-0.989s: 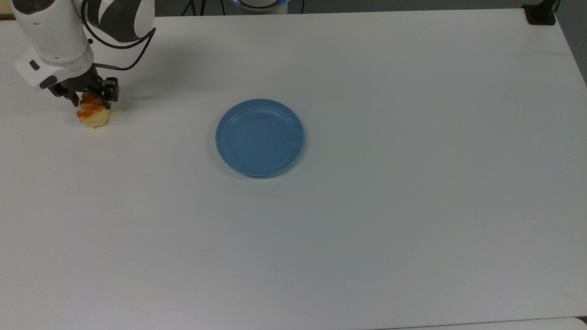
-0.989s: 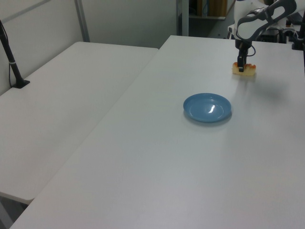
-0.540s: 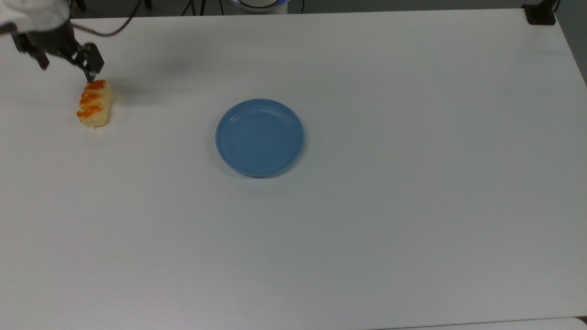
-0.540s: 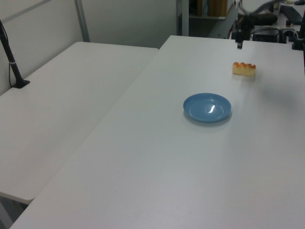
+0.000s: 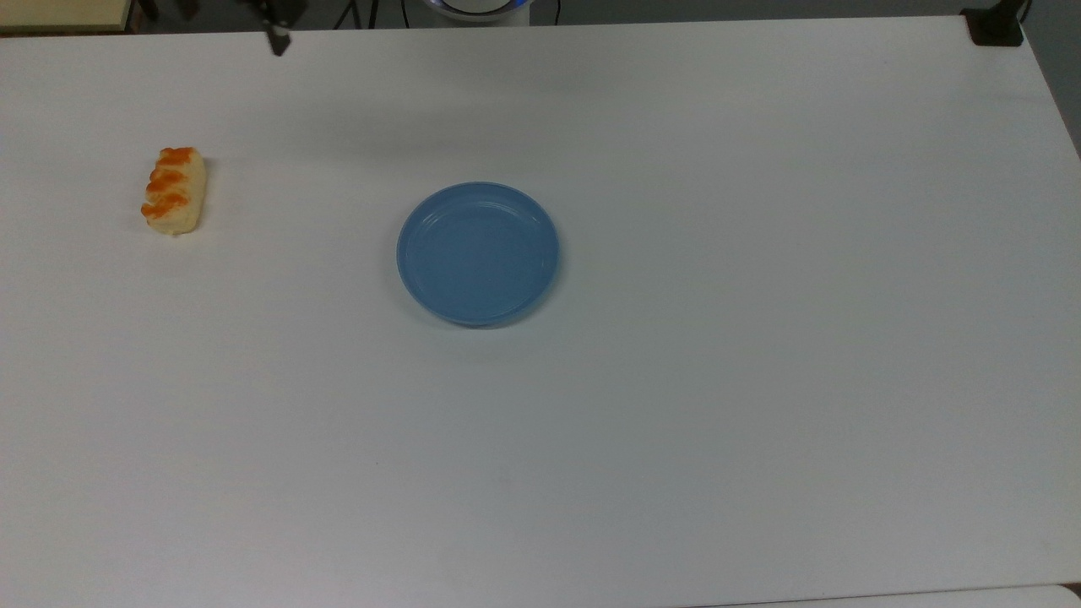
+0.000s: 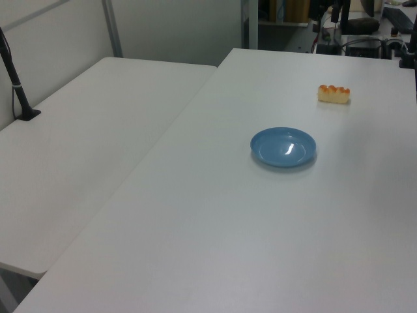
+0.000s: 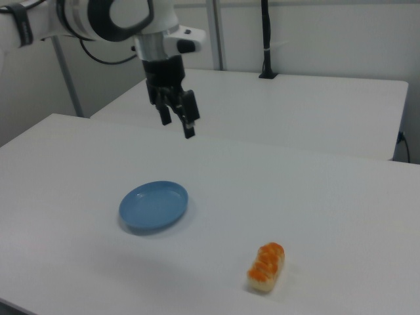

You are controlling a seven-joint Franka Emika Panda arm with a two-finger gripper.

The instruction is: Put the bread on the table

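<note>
The bread (image 5: 173,191) lies flat on the white table (image 5: 676,422) near the top view's left, its orange glazed segments facing up. It sits far from the blue plate (image 5: 478,253). In the right view the bread (image 7: 266,266) rests in front, to the right of the plate (image 7: 153,205). My gripper (image 7: 177,123) hangs high above the table (image 7: 328,197), open, with nothing between its fingers and well away from the bread. One finger (image 5: 277,38) pokes in at the top view's upper edge. The left view has the bread (image 6: 333,94) beyond the plate (image 6: 283,147).
A second white table (image 6: 98,130) adjoins at the left view's left, with a black post (image 6: 16,85) on it. A black clamp (image 5: 995,25) sits at the table's corner in the top view's upper right.
The gripper has let go of the bread, risen, and moved away toward the top view's upper edge and right. The bread stays where it was set down.
</note>
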